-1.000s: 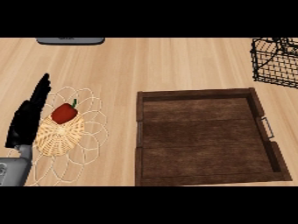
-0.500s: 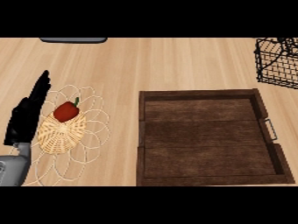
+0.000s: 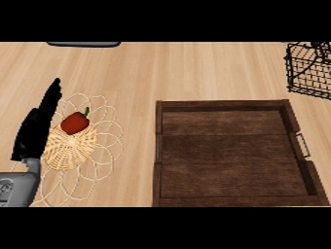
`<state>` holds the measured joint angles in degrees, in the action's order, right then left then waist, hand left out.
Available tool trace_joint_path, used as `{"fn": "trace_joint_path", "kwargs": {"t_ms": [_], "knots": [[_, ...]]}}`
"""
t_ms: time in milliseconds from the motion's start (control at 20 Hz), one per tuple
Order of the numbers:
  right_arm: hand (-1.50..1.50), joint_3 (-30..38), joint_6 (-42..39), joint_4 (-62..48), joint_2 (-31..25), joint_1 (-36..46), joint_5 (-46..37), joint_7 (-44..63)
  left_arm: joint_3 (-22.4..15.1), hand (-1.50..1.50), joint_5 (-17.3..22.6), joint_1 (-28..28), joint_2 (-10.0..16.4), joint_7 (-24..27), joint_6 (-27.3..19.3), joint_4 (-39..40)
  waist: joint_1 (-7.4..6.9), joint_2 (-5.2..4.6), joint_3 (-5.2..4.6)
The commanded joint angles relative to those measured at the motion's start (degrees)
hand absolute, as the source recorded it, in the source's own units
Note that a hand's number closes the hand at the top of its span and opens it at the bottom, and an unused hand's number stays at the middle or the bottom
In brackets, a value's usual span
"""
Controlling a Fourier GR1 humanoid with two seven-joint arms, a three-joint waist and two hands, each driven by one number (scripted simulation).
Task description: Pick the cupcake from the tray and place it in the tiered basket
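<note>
A dark wooden tray (image 3: pixel 229 194) with metal handles lies at the lower right of the wooden counter; nothing shows inside it. No cupcake is visible anywhere. The black wire tiered basket (image 3: pixel 319 70) stands at the far right, partly cut off by the view's edge. My left hand (image 3: pixel 37 124) shows at the left with straight fingers pointing away from me, beside a wicker placemat. The right hand shows nowhere in the head view.
A round wicker placemat (image 3: pixel 71 151) with looped wire edging lies at the left and carries a red bell pepper (image 3: pixel 75 122). A dark grey flat object (image 3: pixel 83 44) peeks in at the counter's far edge, upper left.
The view has shifted left, so tray, basket and placemat slide to the right in the picture. The left hand stays straight beside the placemat.
</note>
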<state>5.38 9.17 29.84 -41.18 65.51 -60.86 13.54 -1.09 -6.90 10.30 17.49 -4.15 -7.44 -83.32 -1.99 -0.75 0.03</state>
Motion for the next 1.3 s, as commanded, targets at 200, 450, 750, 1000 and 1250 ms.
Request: {"fn": "trace_joint_path", "kwargs": {"t_ms": [200,450,750,1000,1250], "knots": [[1.50,4.81,1.60,-11.70,-1.98,0.85,3.24,-11.47,0.83,0.00,0.09,-1.18,0.09,1.47,1.07,-0.28,-0.84,-0.33,0.07],[1.50,6.64,0.05,-15.29,-1.68,0.44,4.82,-14.63,1.28,0.00,-0.49,0.56,-0.28,1.49,1.11,1.60,-0.27,-0.22,0.05],[-1.50,12.03,-5.14,-20.16,-4.27,-0.56,9.76,-13.07,-1.01,0.00,-2.68,-0.05,-1.22,-1.72,0.02,-2.36,-0.96,-0.49,0.15],[-1.50,16.71,0.67,-18.41,-1.37,-2.15,14.71,-16.24,1.65,0.00,-1.39,1.01,-0.53,-0.05,0.97,1.57,-0.19,-0.36,0.10],[-1.50,20.89,5.07,-16.67,-2.24,-2.52,18.81,-18.35,1.83,0.00,-0.18,-3.95,-1.31,3.03,1.57,-1.02,-0.35,-0.05,0.08]]}}
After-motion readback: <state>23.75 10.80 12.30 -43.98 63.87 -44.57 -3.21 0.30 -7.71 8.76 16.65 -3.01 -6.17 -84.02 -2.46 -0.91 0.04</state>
